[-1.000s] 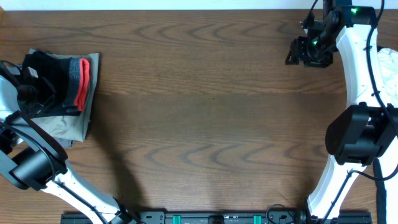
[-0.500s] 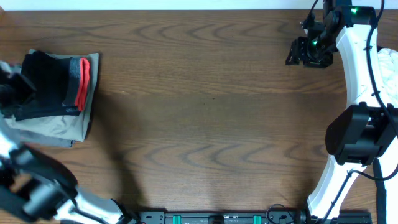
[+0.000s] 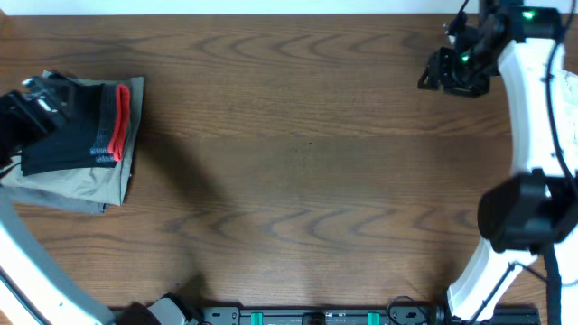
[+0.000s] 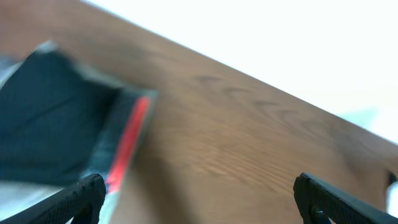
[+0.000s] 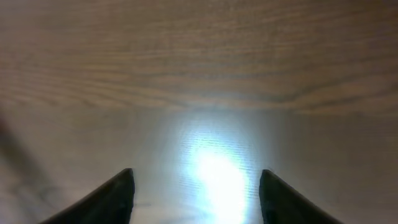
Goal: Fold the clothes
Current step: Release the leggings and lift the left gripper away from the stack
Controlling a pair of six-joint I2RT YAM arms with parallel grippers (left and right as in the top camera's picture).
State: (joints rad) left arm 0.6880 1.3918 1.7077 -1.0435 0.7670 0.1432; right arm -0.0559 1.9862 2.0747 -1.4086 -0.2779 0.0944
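Observation:
The clothes are black pants (image 3: 79, 131), folded, with a grey and red-orange waistband (image 3: 117, 122). They lie at the table's far left on top of folded grey clothes (image 3: 86, 185). My left gripper (image 3: 43, 97) hovers over the stack's far-left part, blending with the dark cloth from above. In the left wrist view that gripper (image 4: 202, 202) is wide open and empty, with the black pants (image 4: 50, 124) and their red edge (image 4: 127, 140) off to the left. My right gripper (image 3: 454, 72) is at the far right back. The right gripper (image 5: 198, 196) stands open over bare wood.
The wooden table (image 3: 307, 162) stretches between the two arms. A bright glare spot (image 5: 214, 171) lies on the wood under the right gripper. A white object (image 3: 569, 108) sits at the right edge behind the right arm.
My left gripper has gone from shut to wide open and let go of the black pants, and the left arm has swung. The right gripper shifted slightly.

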